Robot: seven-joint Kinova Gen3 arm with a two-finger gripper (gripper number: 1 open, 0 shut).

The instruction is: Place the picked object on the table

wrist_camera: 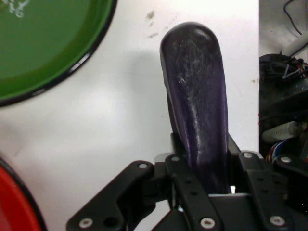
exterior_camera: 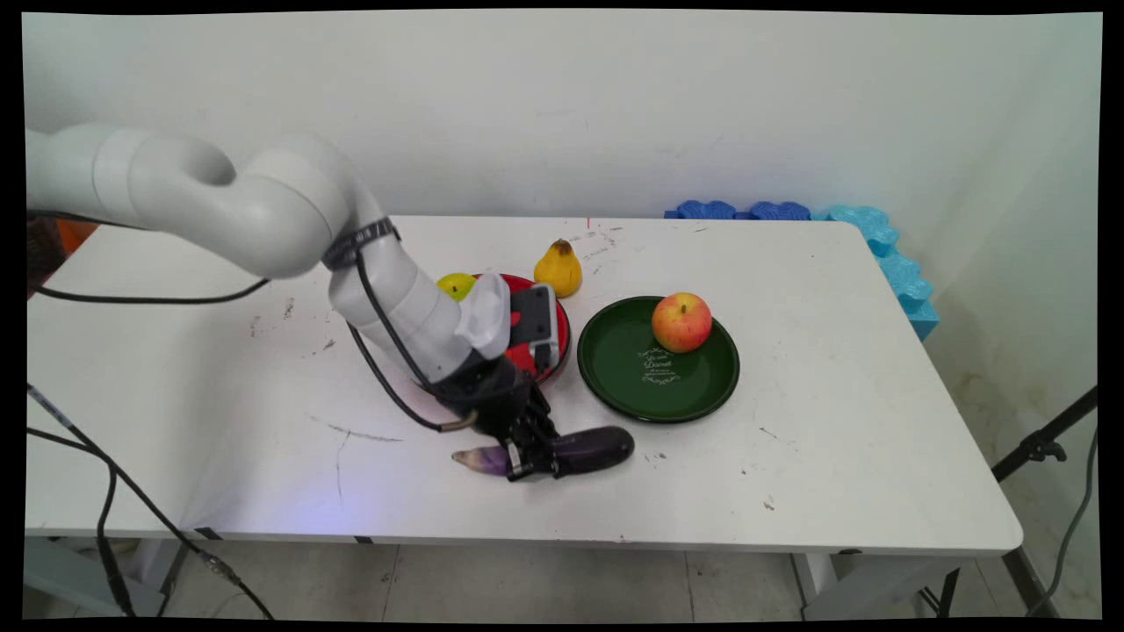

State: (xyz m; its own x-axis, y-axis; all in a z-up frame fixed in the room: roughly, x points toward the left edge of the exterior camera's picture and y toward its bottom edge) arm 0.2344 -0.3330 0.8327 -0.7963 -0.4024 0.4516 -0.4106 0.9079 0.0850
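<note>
A dark purple eggplant is held just above the white table near its front edge, pale stem end to the left. My gripper is just above the table and shut on the eggplant around its middle. In the hand view the eggplant runs up from between the black fingers, which press against its sides. Just behind my hand is a red plate, largely hidden by my wrist, with a yellow-green fruit at its far left edge.
A green plate stands to the right of the red one, with a red-yellow apple on its far side. A yellow pear stands behind the red plate. Blue foam blocks line the table's back right corner.
</note>
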